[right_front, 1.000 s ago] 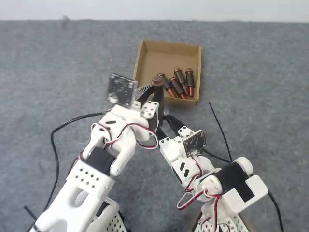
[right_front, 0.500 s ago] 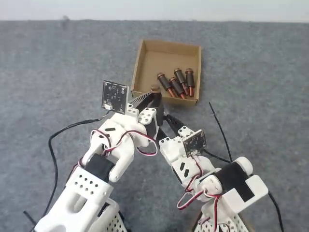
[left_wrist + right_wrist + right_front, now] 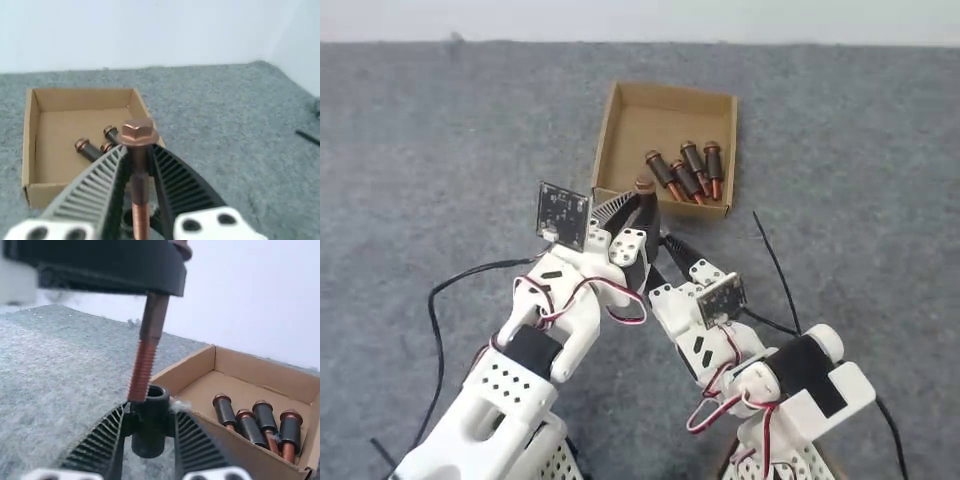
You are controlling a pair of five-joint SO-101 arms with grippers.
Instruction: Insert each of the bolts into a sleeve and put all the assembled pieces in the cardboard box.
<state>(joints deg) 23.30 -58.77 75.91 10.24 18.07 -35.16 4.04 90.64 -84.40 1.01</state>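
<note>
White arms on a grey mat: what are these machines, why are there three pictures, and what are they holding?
These are two small robot arms side by side at a table, the left arm and the right arm, working over a grey mat. One picture looks down from a fixed camera above. The other two come from a little camera on each arm's wrist, looking along its pincer. The left pincer is shut on a copper-coloured bolt, held head up. The right pincer is shut on a black sleeve, a short tube. The bolt's threaded tip is at the sleeve's mouth, seemingly about to slide in. Beyond them stands an open cardboard box with four finished pieces, bolts in sleeves, lying inside.
</note>
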